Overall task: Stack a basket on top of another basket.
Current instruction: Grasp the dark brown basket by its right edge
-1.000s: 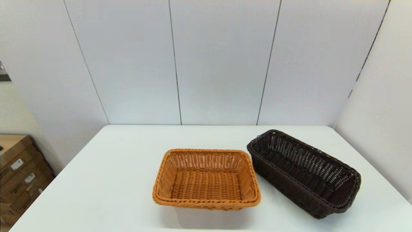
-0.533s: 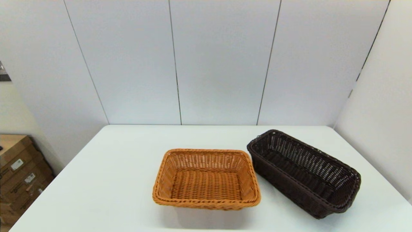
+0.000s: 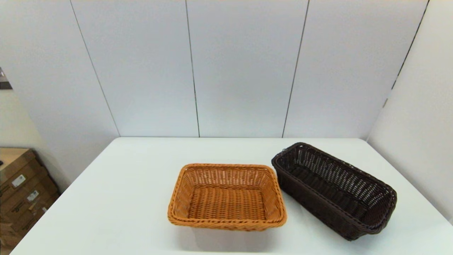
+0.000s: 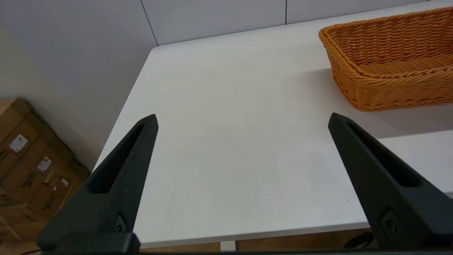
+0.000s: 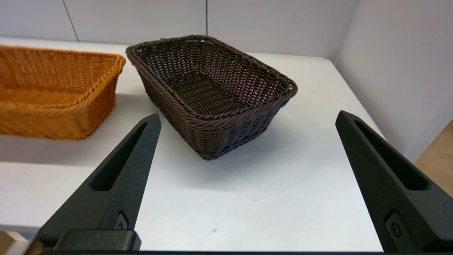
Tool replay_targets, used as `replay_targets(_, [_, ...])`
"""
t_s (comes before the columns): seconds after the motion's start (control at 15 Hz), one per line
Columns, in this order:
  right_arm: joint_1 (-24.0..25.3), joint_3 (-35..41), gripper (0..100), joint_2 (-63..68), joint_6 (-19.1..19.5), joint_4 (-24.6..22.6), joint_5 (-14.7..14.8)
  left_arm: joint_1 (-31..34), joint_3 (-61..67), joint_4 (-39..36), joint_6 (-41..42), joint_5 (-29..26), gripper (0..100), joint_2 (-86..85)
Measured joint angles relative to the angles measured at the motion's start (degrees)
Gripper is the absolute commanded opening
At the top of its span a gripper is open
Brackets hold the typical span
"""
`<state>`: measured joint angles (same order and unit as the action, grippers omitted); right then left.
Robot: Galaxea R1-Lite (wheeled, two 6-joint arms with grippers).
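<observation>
Table: white table [image 3: 124, 198], both baskets set on it.
Tan basket: orange-tan basket [image 3: 227, 197] placed upright near table centre, nothing in it.
Dark basket: dark brown basket [image 3: 334, 190] placed at 3 o'clock of the tan one, turned at an angle, far-left corner just beside the tan rim; contact cannot be told.
Left claw: left gripper [image 4: 242, 120] held off the near table edge, spread wide, nothing held or touched.
Right claw: right gripper [image 5: 247, 118] held before the dark basket, spread wide, nothing gripped.
Off-table: cardboard boxes [image 3: 21, 191] seen at 9 o'clock.
</observation>
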<state>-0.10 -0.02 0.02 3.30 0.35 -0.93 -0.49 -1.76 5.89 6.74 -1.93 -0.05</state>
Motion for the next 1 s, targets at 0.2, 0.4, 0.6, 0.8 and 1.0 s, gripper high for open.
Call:
replay_targets(0.2, [0.0, -0.5, 100, 0.0, 0.3, 0.0, -0.6, 0.0, 0.0, 0.0, 0.0, 0.0, 100, 0.0])
replay_targets(0.4, [0.0, -2.9, 100, 0.0, 0.2, 0.5, -3.2, 0.0, 0.0, 0.0, 0.0, 0.0, 100, 0.0])
replay_targets(0.6, [0.0, -5.2, 100, 0.1, 0.2, 0.9, -6.0, 0.0, 0.0, 0.0, 0.0, 0.0, 100, 0.0])
replay_targets(0.8, [0.0, -6.1, 100, 1.5, 0.3, 0.5, -6.5, 0.0, 0.0, 0.0, 0.0, 0.0, 100, 0.0])
replay_targets(1.0, [0.0, -6.1, 100, 4.6, 0.2, 0.1, -6.3, 0.0, 0.0, 0.0, 0.0, 0.0, 100, 0.0])
